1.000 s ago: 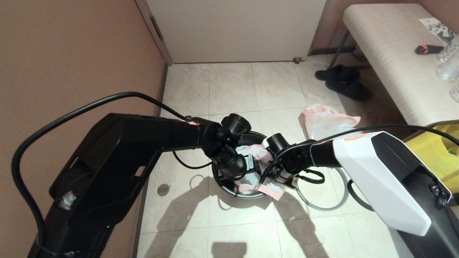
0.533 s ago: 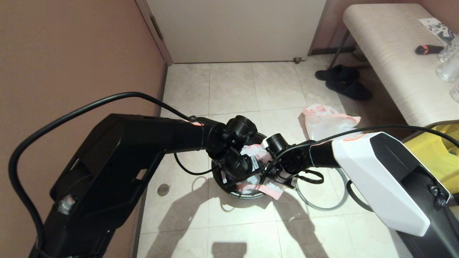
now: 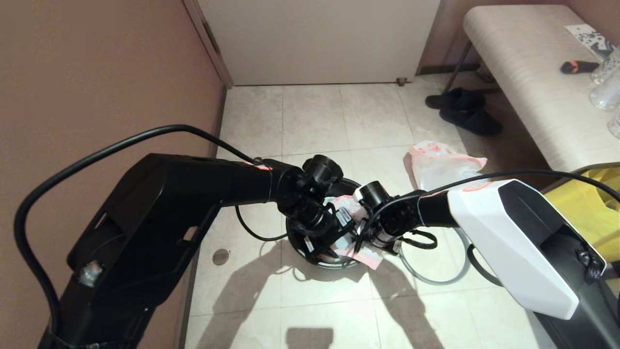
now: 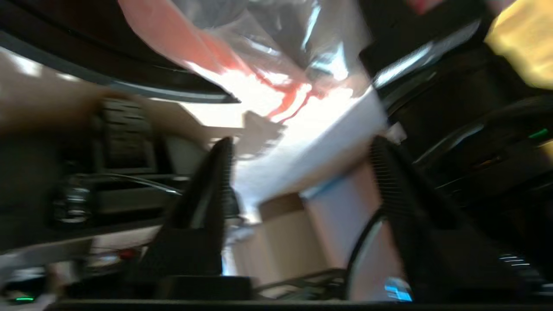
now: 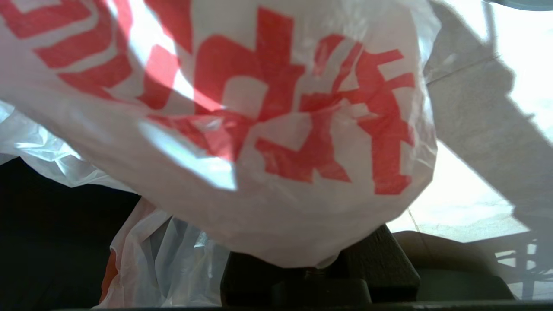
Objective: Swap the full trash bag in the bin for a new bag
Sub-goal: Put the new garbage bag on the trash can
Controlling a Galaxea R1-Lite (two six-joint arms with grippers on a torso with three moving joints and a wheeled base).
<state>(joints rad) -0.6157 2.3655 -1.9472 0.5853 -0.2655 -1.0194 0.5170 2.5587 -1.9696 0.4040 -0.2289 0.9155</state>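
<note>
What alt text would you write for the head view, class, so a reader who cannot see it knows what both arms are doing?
Both arms meet over the bin on a tiled floor: the right gripper is shut on the new bag, beside the left gripper. A grey hoop lies on the tiles beside the bin, another white bag beyond it.

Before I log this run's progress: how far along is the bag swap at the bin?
Done: a lumpy bag lies on the floor, out of the bin. In hand: the right gripper is shut on the new bag, draped over the bin's mouth; the left gripper, fingers apart, is at the bag's pink band. Left: spreading the bag around the rim and refitting the grey hoop, which lies beside the bin.
</note>
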